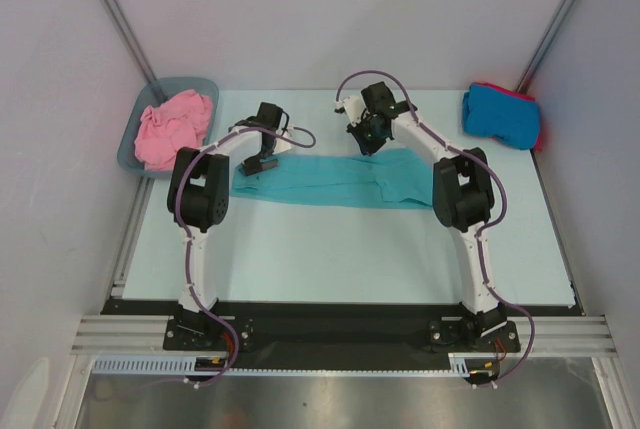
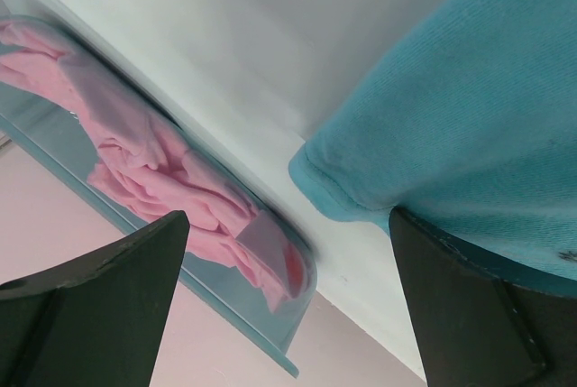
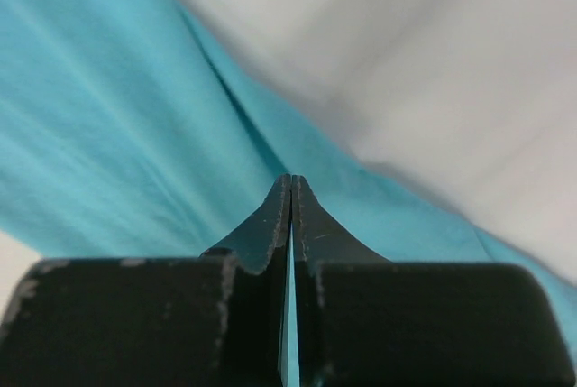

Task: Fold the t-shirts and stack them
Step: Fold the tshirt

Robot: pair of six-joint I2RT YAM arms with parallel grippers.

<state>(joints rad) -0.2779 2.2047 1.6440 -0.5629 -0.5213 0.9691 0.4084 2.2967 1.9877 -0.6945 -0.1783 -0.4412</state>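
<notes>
The teal t-shirt point(image 1: 330, 181) lies as a long folded strip across the middle of the table. My left gripper point(image 1: 262, 161) is open at its left end; in the left wrist view point(image 2: 288, 216) one finger rests over the teal cloth point(image 2: 469, 116). My right gripper point(image 1: 366, 137) sits at the strip's far edge. Its jaws point(image 3: 290, 178) are shut, with a crease of teal cloth point(image 3: 108, 116) running up to the tips. The pink t-shirt point(image 1: 172, 127) is crumpled in the tub. The bright blue t-shirt point(image 1: 498, 114) lies folded on the red one point(image 1: 541, 131) at the far right.
The grey-blue tub point(image 1: 190, 82) stands at the table's far left corner, and shows close in the left wrist view point(image 2: 270, 333) with the pink cloth point(image 2: 153, 170) inside. Grey walls close in the table on three sides.
</notes>
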